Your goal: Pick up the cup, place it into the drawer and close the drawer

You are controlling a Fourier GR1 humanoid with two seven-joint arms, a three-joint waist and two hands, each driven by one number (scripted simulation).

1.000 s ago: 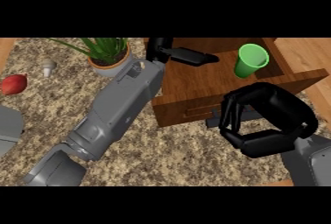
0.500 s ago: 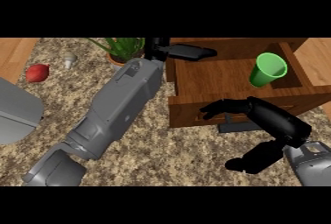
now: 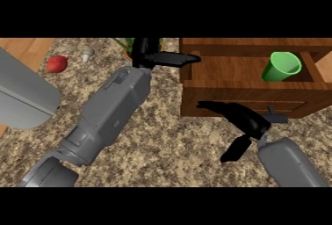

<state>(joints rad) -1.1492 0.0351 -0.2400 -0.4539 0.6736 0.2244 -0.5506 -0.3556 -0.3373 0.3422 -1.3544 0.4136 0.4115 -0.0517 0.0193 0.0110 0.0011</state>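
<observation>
A green cup (image 3: 281, 66) stands upright inside the open wooden drawer (image 3: 246, 94) at the upper right. My right hand (image 3: 241, 120) is open, its straight fingers against the drawer's front panel beside the dark handle (image 3: 277, 118). My left hand (image 3: 162, 57) reaches far forward along the drawer's left wall, fingers straight and holding nothing; its grey forearm crosses the counter diagonally.
A red apple (image 3: 57, 63) and a small pale object (image 3: 86, 53) sit at the upper left on the speckled counter (image 3: 162, 145). Green plant leaves (image 3: 128, 42) show behind my left hand. A grey appliance (image 3: 23, 96) fills the left edge.
The view has shifted, so the drawer sits further right. My right hand has turned but stays at the drawer's front. The cup stays in the drawer.
</observation>
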